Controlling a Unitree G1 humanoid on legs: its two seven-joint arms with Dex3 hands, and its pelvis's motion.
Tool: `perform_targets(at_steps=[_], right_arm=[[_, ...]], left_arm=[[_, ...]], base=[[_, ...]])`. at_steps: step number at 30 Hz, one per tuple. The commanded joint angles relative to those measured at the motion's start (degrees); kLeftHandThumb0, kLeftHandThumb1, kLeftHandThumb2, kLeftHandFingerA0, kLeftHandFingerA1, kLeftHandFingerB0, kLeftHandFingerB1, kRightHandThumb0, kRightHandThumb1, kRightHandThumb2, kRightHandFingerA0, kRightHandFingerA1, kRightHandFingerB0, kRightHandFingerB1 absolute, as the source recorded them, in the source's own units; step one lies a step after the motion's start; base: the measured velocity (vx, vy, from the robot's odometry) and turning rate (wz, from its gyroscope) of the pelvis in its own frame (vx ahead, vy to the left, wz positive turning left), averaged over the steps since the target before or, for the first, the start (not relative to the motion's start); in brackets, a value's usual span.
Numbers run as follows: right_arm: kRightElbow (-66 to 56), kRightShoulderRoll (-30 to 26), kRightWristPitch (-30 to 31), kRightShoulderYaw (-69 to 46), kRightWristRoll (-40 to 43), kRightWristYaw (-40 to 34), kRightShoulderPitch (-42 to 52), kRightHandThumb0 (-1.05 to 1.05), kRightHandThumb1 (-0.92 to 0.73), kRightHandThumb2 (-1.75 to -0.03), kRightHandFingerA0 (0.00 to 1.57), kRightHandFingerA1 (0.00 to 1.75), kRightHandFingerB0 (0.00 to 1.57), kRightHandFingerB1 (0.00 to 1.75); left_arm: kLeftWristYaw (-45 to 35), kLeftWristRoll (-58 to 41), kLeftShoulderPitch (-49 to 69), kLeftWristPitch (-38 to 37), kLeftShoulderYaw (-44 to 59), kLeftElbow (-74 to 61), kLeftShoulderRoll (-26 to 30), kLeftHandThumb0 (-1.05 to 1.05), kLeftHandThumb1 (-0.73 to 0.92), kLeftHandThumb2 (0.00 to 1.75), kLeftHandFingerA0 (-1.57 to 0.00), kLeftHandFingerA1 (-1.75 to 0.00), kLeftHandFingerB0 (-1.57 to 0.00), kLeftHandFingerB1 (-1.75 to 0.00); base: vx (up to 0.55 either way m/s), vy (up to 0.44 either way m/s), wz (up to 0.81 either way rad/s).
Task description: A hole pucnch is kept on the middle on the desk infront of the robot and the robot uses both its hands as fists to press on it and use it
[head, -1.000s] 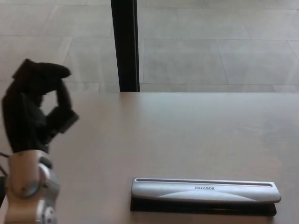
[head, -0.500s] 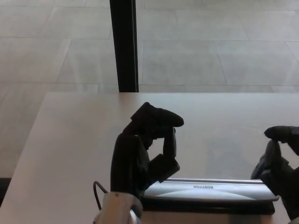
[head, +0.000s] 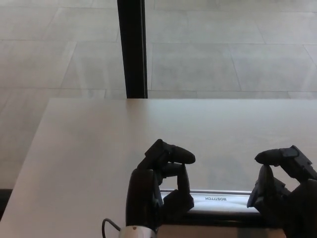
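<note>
Pale wood of the desk [head: 89, 148] fills most of my view, with grey floor tiles and a dark post [head: 132, 47] beyond its far edge. Near the front edge lies the silver hole punch [head: 218, 199], only its middle stretch showing between my hands. A second ago just my left hand hung off to the side; half a second ago it was over the punch's left end, with my right only entering. Now my left hand [head: 161, 191] is lower, curled into a fist above the left end, and my right hand [head: 277, 191] is clenched over the right end. Both fists are still coming down above the punch, so I judge the press has not started yet
</note>
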Motion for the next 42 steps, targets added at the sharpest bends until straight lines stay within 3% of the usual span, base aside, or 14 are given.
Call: perform_targets(at_steps=[1, 7, 10, 16, 17, 18, 19, 21, 28, 33, 34, 38, 39, 42], right_arm=[[11.0, -0.32, -14.36, 0.98, -7.39, 0.72, -0.25, -0.33, -0.6, -1.11, 1.1, 1.75, 0.73, 1.56], [23.75, -3.04, -21.2, -0.38, -12.81, -3.34, -1.45, -0.32, -0.65, -1.06, 1.1, 1.75, 0.72, 1.65], [29.42, -2.98, -25.1, -1.15, -14.38, -5.92, -1.63, -0.28, -0.63, -1.12, 1.06, 1.75, 0.81, 1.53], [36.89, -3.48, -32.22, -0.7, -22.26, -14.49, -2.24, -0.29, -0.67, -1.04, 1.01, 1.75, 0.78, 1.53], [38.14, -3.32, -33.6, -0.77, -22.83, -15.34, -2.71, -0.29, -0.67, -1.02, 1.0, 1.75, 0.77, 1.53], [38.95, -3.66, -34.22, -0.49, -24.15, -16.45, -2.92, -0.3, -0.7, -0.99, 0.99, 1.75, 0.76, 1.53], [40.42, -3.94, -35.69, -0.18, -25.63, -17.96, -3.43, -0.28, -0.68, -1.01, 0.99, 1.75, 0.76, 1.52], [43.2, -4.63, -37.88, 0.44, -28.47, -20.98, -4.43, -0.29, -0.66, -1.01, 0.99, 1.75, 0.77, 1.51], [50.58, -6.98, -38.54, 3.08, -34.89, -29.82, -6.07, -0.26, -0.6, -1.09, 1.03, 1.75, 0.8, 1.47], [57.13, -8.36, -37.88, 6.29, -38.02, -35.02, -7.11, -0.29, -0.65, -0.98, 0.98, 1.75, 0.65, 1.71], [58.52, -8.81, -37.92, 6.8, -37.96, -34.68, -7.3, -0.29, -0.67, -0.99, 0.96, 1.75, 0.76, 1.42], [61.44, -9.81, -37.12, 8.74, -39.12, -36.41, -7.57, -0.24, -0.65, -1.0, 0.95, 1.75, 0.76, 1.34], [63.41, -10.29, -37.41, 9.81, -39.96, -37.96, -7.93, -0.24, -0.71, -0.84, 0.91, 1.75, 0.79, 1.34], [64.8, -10.65, -38.15, 10.6, -40.05, -39.34, -8.38, -0.24, -0.71, -0.84, 0.91, 1.75, 0.79, 1.34]], left_arm=[[14.94, 4.83, 0.61, -13.19, 0.8, 11.91, -18.29, -0.19, 0.7, 1.16, -0.98, -1.75, -0.58, -1.69], [19.32, 7.95, -0.56, -15.51, 1.9, 16.94, -16.69, -0.22, 0.69, 1.12, -0.97, -1.75, -0.59, -1.67], [21.96, 9.12, -0.86, -17.21, 2.46, 18.79, -16.76, -0.22, 0.7, 1.08, -0.98, -1.75, -0.61, -1.65], [27.66, 13.29, -2.7, -23.05, 2.12, 26.24, -16.55, -0.26, 0.72, 1.01, -0.99, -1.75, -0.65, -1.65], [28.66, 13.98, -3.19, -24.13, 2.05, 27.79, -16.52, -0.26, 0.72, 1.02, -0.95, -1.75, -0.71, -1.51], [31.82, 16.82, -4.12, -23.03, 1.35, 29.18, -15.85, -0.25, 0.71, 1.03, -0.94, -1.75, -0.71, -1.51], [32.42, 17.93, -4.56, -23.83, 0.66, 30.83, -15.4, -0.25, 0.7, 1.06, -0.95, -1.75, -0.62, -1.69], [33.47, 19.41, -5.1, -24.9, -0.31, 32.96, -14.78, -0.26, 0.7, 1.07, -0.95, -1.75, -0.61, -1.68], [36.92, 23.76, -6.35, -25.23, -3.19, 36.73, -13.22, -0.26, 0.69, 1.09, -0.92, -1.75, -0.59, -1.7], [39.67, 28.54, -8.91, -24.38, -7.04, 40.95, -11.22, -0.17, 0.69, 1.09, -0.88, -1.75, -0.62, -1.69], [39.86, 31.17, -9.92, -23.85, -9.35, 42.4, -9.63, -0.15, 0.7, 1.08, -0.86, -1.75, -0.62, -1.66], [39.17, 35.68, -11.36, -23.32, -14.49, 45.35, -6.2, -0.12, 0.74, 1.02, -0.77, -1.75, -0.57, -1.62], [39.34, 38.32, -12.52, -21.76, -16.98, 46.64, -4.72, -0.12, 0.68, 1.02, -0.77, -1.75, -0.59, -1.58], [40.32, 38.44, -13.04, -21.92, -17.7, 47.71, -4.74, -0.12, 0.68, 1.02, -0.77, -1.75, -0.59, -1.58]], base=[[0.0, 0.0, 0.0], [0.0, 0.0, 0.0], [0.0, 0.0, 0.0], [0.0, 0.0, 0.0], [0.0, 0.0, 0.0], [0.0, 0.0, 0.0], [0.0, 0.0, 0.0], [0.0, 0.0, 0.0], [0.0, 0.0, 0.0], [0.0, 0.0, 0.0], [0.0, 0.0, 0.0], [0.0, 0.0, 0.0], [0.0, 0.0, 0.0], [0.0, 0.0, 0.0]])
